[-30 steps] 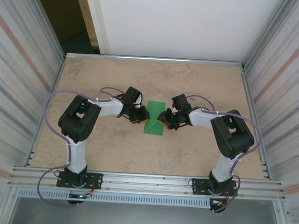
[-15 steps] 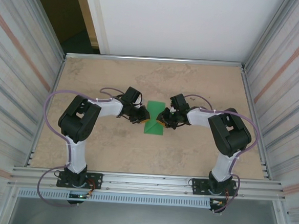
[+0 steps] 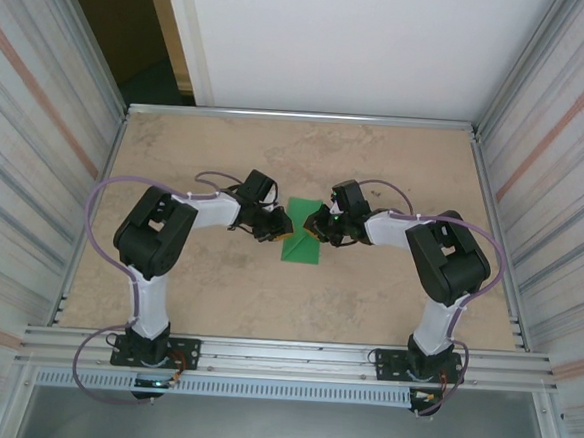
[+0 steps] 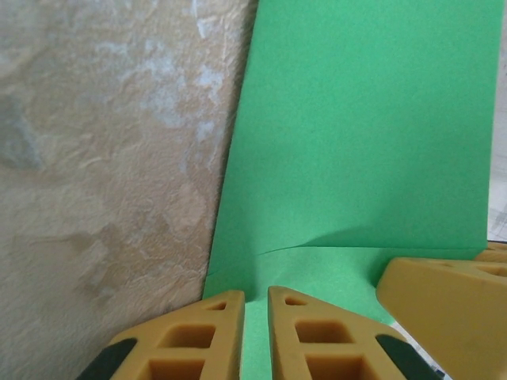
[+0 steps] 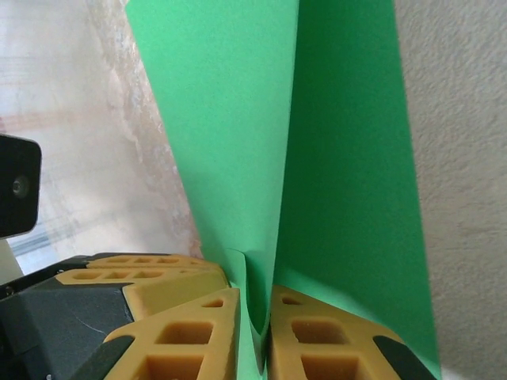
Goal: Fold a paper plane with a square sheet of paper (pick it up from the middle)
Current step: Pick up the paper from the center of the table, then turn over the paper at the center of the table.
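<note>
Green sheet (image 3: pixel 301 212) between grippers (image 3: pixel 283 233) (image 3: pixel 314 231) (table (image 3: pixel 226 154) beneath)

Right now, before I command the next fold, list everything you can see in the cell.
square sheet of paper: one, bright green, mid-table between the two arms, partly folded, with a raised crease in the right wrist view.
table: one, mottled beige, under everything.
side panels: two, pale with pink and grey stripes, left and right of the table.
back board: one, white, beyond the far edge.
rail: one, silver, along the near edge by both bases.
left arm: one, black and white with a lilac cable, reaching to the sheet's left edge.
right arm: one, same colours, reaching to the sheet's right edge.
left jaws: one pair, ochre, slightly open over the sheet.
right jaws: one pair, ochre, pinching the raised crease.
</note>
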`<state>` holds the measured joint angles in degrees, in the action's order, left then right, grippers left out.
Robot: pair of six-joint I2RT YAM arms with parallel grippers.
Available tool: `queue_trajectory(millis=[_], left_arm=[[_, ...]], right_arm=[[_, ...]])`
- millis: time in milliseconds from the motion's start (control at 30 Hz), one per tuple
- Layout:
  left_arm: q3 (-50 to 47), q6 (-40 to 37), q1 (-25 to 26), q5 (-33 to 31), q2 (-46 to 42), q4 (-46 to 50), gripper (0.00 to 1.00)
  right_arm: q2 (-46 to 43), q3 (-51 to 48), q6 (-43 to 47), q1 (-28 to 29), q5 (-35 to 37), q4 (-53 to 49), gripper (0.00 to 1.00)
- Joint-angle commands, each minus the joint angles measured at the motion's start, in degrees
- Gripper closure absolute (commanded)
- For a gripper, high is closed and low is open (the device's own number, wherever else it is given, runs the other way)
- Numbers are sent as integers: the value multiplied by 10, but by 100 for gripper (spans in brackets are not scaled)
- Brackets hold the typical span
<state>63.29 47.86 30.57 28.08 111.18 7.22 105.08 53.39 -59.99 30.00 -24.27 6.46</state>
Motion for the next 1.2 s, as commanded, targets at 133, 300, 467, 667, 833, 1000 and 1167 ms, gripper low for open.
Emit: queue_trajectory(millis=[133,300,467,667,833,1000,1167], left_arm=[[-22,22,-24,1,-68,10,81],[-61,34,-59,-1,-151,-11,77],[-119,55,-100,31,-240,-72,65],[-162,99,-118,111,-300,-208,34],[-173,152,-106,152,-300,-318,11],[-168,139,-77,162,-296,-340,2],[-154,136,-53,188,-282,-358,2]], right_arm=[[2,-16,1,4,-1,23,93],[-44,-24,31,-8,8,42,98],[-113,-35,42,-39,-31,94,99],[-174,-8,24,-79,-112,124,99],[-185,23,-12,-84,-174,157,99],[-180,28,-61,-84,-206,210,98],[-176,30,-93,-82,-225,231,98]])
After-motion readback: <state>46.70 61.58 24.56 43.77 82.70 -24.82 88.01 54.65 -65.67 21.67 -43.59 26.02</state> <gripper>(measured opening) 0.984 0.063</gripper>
